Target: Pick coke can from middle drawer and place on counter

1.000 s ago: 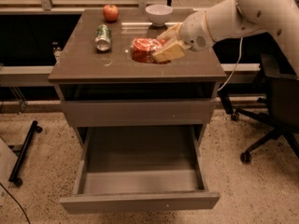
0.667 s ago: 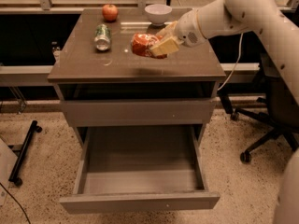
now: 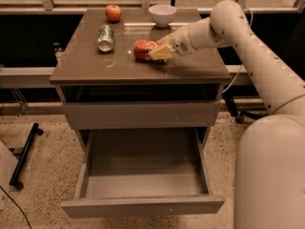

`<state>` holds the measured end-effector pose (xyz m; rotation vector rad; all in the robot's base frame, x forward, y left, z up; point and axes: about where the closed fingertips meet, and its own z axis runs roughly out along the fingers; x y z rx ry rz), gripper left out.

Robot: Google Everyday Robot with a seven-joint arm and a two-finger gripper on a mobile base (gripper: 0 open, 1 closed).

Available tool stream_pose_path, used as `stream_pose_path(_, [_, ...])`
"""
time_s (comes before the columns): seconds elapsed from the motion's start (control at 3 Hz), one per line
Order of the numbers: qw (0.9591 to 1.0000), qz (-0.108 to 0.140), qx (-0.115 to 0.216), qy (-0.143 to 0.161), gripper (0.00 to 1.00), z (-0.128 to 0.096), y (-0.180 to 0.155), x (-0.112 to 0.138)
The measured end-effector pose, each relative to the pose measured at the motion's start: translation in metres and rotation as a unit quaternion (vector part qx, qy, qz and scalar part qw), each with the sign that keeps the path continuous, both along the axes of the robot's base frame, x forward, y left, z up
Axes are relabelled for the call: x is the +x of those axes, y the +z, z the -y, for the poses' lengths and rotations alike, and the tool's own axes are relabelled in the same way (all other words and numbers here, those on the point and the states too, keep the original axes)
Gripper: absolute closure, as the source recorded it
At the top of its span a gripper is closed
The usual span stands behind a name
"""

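Note:
The coke can (image 3: pixel 141 49) is red and lies tilted on its side at the middle of the counter (image 3: pixel 95 66). My gripper (image 3: pixel 155 51) reaches in from the right, and its pale fingers (image 3: pixel 162 53) are opening around the can's right end. The can sits at or just above the counter's surface; I cannot tell whether it touches. The middle drawer (image 3: pixel 143 206) is pulled out below, and its floor is bare.
A green-and-silver can (image 3: pixel 106 37) lies on the counter's left, a red apple (image 3: pixel 113 12) at the back left and a white bowl (image 3: pixel 162 14) at the back middle. My white arm (image 3: pixel 267 80) fills the right side. A black stand base (image 3: pixel 24 156) lies on the floor at left.
The coke can has stayed in my gripper, coming down toward the counter. My arm has shifted its pose on the right.

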<state>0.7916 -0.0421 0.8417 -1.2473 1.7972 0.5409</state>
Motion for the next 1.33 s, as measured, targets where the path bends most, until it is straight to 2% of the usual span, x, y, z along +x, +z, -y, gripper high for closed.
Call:
stream_pose_path(0.67, [1.0,-0.002,0.001,-0.002,0.36,0.0009,0.0024,0.0033])
stream_pose_path(1.0, [1.0,-0.003,0.001,-0.001,0.04,-0.0004,0.0014,0.0034])
stream_pose_path(1.33, [1.0,-0.003,0.001,0.0,0.0,-0.0019,0.0003,0.0034])
